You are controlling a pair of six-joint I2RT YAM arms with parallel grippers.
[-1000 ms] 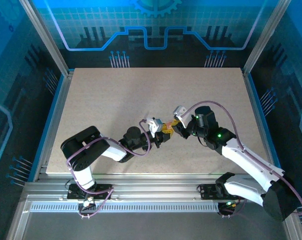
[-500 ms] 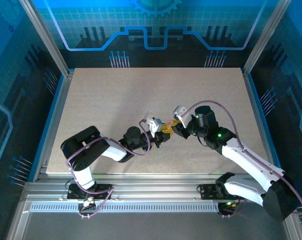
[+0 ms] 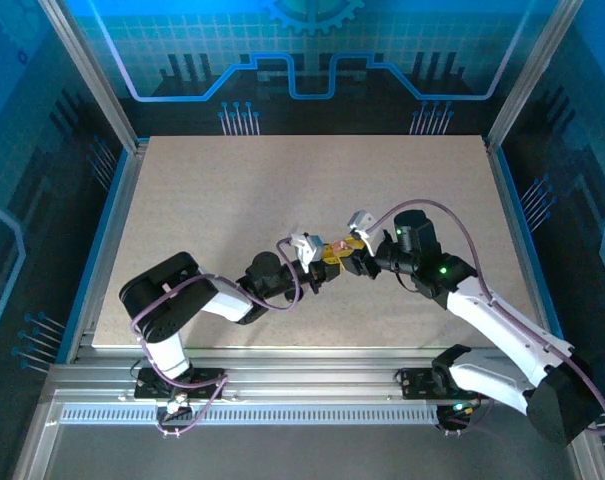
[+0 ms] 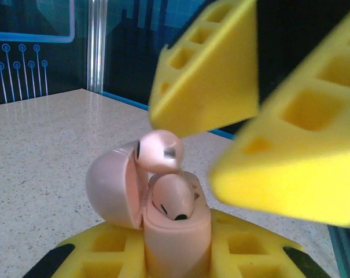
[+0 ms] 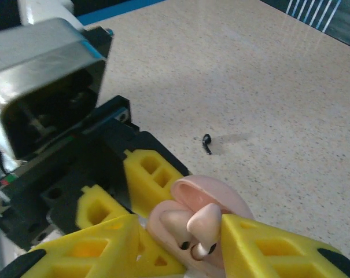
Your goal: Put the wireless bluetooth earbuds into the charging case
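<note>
The far half of the table [image 3: 282,190] gives free passage. At the centre, the right gripper [image 3: 350,262] crowds the open charging case [image 4: 175,231] from above; a black earbud [image 5: 207,143] lies on the table nearby.

Overhead looks down – close wrist views share the charging case [image 4: 175,240].

Bright, even overhead light with a blue cast. At the left wrist, the table [image 4: 41,133] shows sheen at 9 o'clock; yellow fingers [image 4: 290,156] at 3 o'clock are blurred, the charging case [image 4: 175,231] sharper. At the right wrist, a black earbud [image 5: 207,143] throws a faint shadow toward 3 o'clock.
</note>
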